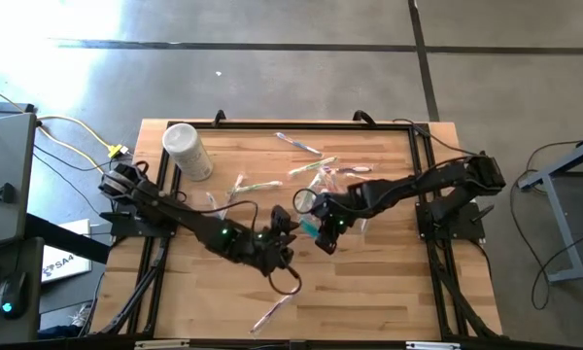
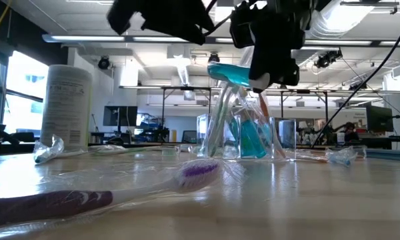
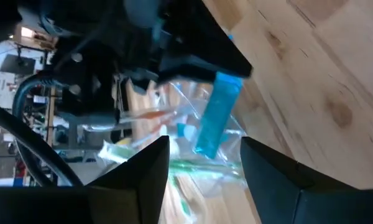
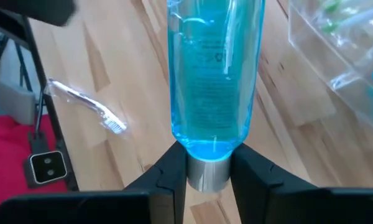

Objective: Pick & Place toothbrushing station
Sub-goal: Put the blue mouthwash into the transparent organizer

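Observation:
My right gripper (image 4: 208, 186) is shut on a see-through blue bottle (image 4: 214, 74) with a silver cap, near the table's middle (image 1: 313, 230). The clear plastic holder (image 2: 247, 137) stands on the wood just beyond and below the bottle. It also shows in the right wrist view (image 4: 339, 53), with toothbrushes and something blue inside. My left gripper (image 3: 202, 180) is open and empty, close beside the bottle (image 3: 217, 115) on its left (image 1: 277, 231). A white tub (image 1: 187, 151) stands at the far left. My right gripper pinches the bottle's silver cap end (image 4: 205, 175) between its two fingers (image 4: 169, 182). The bottle's body sticks out ahead of the fingers, along them. It is lifted clear of the table and tilted (image 2: 228, 73), over the holder's top. Whether it touches the holder I cannot tell.
Wrapped toothbrushes lie scattered: a purple one near the front edge (image 2: 120, 190), one beside the bottle (image 4: 87, 106), and several at the far side (image 1: 301, 146). A black frame (image 1: 423, 165) runs along the table's edges.

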Robot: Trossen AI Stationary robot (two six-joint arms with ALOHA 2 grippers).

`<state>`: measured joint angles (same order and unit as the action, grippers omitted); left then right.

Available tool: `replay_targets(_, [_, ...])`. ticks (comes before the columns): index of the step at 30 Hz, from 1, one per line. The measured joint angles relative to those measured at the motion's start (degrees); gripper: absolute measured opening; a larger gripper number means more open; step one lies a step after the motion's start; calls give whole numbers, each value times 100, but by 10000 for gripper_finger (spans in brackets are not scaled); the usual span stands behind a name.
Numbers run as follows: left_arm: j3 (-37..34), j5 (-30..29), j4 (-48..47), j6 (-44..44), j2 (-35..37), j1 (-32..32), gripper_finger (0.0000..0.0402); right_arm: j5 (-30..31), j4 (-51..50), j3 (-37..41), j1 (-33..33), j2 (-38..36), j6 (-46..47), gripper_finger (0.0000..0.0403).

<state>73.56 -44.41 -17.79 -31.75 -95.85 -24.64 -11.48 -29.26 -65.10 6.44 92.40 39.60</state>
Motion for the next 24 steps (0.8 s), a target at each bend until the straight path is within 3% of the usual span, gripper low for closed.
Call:
replay_targets(6, [0, 159, 93, -102, 0, 240, 191, -102, -2, 0, -129, -2, -337, 84])
replay_targets(12, [-2, 920, 97, -270, 0, 338, 191, -330, -5, -2, -266, -2, -529, 84])
replay_targets(24, [-2, 914, 112, -712, 0, 544, 191, -526, 129, -265, -354, -26, -825, 84])
